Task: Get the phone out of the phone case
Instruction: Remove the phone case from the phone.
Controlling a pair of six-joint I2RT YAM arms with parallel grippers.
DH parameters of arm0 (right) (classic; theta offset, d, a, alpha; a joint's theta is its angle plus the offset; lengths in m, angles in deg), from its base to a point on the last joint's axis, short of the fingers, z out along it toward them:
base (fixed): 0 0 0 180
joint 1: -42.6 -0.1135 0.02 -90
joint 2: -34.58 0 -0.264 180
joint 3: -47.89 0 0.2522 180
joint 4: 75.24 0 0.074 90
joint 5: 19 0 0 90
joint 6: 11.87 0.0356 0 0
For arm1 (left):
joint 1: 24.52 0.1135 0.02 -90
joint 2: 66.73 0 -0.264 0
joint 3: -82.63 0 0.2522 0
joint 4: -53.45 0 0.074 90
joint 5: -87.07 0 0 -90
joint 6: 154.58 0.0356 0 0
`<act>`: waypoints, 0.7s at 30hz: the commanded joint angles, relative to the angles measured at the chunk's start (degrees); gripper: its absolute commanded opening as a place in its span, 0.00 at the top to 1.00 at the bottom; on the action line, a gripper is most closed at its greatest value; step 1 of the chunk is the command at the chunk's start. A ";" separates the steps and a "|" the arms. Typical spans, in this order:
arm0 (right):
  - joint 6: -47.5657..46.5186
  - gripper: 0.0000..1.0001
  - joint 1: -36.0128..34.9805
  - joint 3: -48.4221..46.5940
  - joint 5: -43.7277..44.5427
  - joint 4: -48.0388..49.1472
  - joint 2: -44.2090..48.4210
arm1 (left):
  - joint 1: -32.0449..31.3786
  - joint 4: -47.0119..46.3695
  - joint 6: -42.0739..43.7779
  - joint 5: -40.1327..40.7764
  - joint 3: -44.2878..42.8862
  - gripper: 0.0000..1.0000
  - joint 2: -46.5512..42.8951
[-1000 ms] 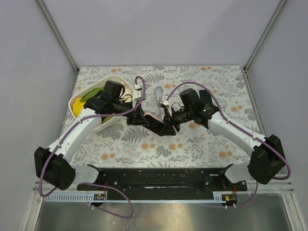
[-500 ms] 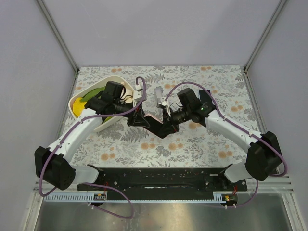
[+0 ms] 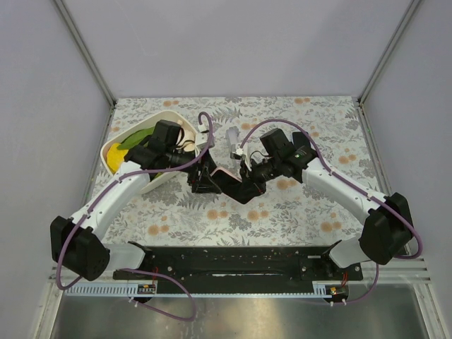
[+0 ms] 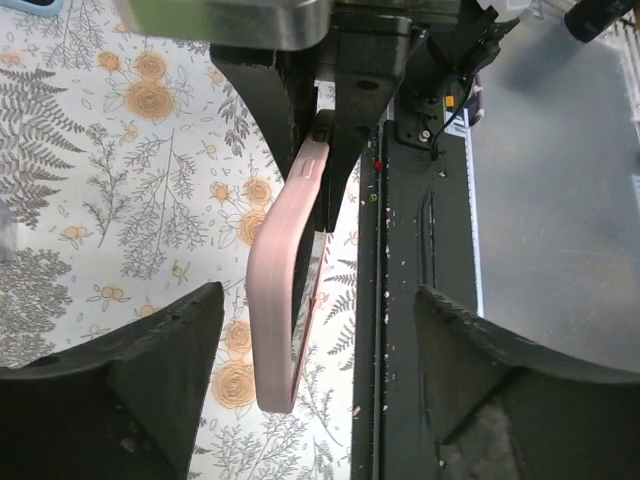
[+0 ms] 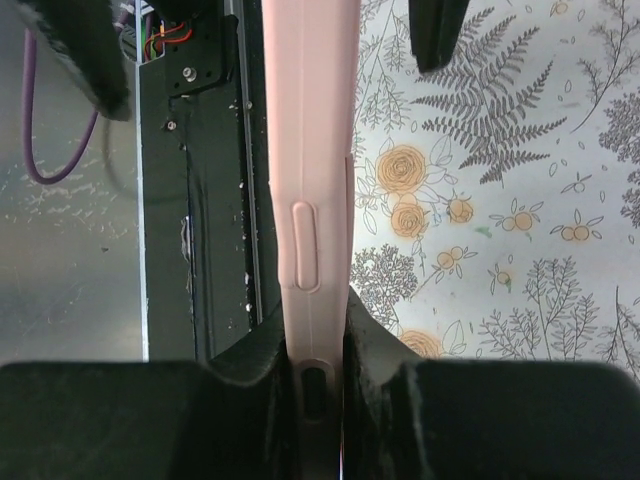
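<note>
- Phone case (image 5: 310, 130) — pink and soft-looking, turned on edge and held clear of the bench (image 3: 304, 212) near its middle, between the two arms. A moulded side button faces the right wrist camera.
- Right end effector (image 5: 315, 345): pinched narrow on one end of the case, with one finger on each broad face. Judged purpose: to anchor the shell so that the other arm has something to work against.
- Left end effector (image 4: 318, 300): spread wide and holding nothing. Its fingers (image 4: 130, 370) stand on either side of the case's free end and touch neither face. The stance reads as preparation for a fresh grip, not as a hold.
- Phone (image 3: 233, 187): judged to be the dark slab lying along the pink edge in the top view, so probably seated in the shell. The wrist views show only the case's edge, so how firmly it sits cannot be told.
- Stage, as a judgement: the phone is not yet out. The next move calls for the left arm to close on a rim or corner and peel it back while the right arm stays clamped.
- Risk — a flexible shell gripped at one end only may bend or slip instead of letting the phone go.
- Bowl (image 3: 164, 113): white, at the far left of the bench, with yellow and green contents. It is well apart from the work and plays no part in it.
</note>
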 commanded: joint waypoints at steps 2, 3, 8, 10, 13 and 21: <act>-1.21 1.00 0.32 -3.44 1.24 -1.47 0.80 | -0.32 -5.10 -2.68 0.07 0.60 0.09 -3.77; -1.21 1.00 0.23 -3.53 1.51 -1.56 0.97 | -0.32 -6.41 -4.26 0.51 0.69 0.07 -4.03; -1.56 1.00 0.06 -4.06 3.18 -1.73 2.20 | -0.32 -11.52 -13.57 0.26 -0.27 0.09 -2.28; -2.44 1.00 -0.03 -4.50 3.79 -2.08 2.56 | -0.23 -11.70 -16.21 -0.71 -1.76 0.11 -0.53; -3.32 1.00 -0.30 -4.76 4.24 -2.70 3.00 | -0.32 -11.70 -18.59 -2.55 -3.34 0.16 1.58; -5.16 1.00 -1.17 -4.24 5.55 -3.31 3.79 | -0.14 -14.86 -24.04 -8.53 -3.88 0.45 5.63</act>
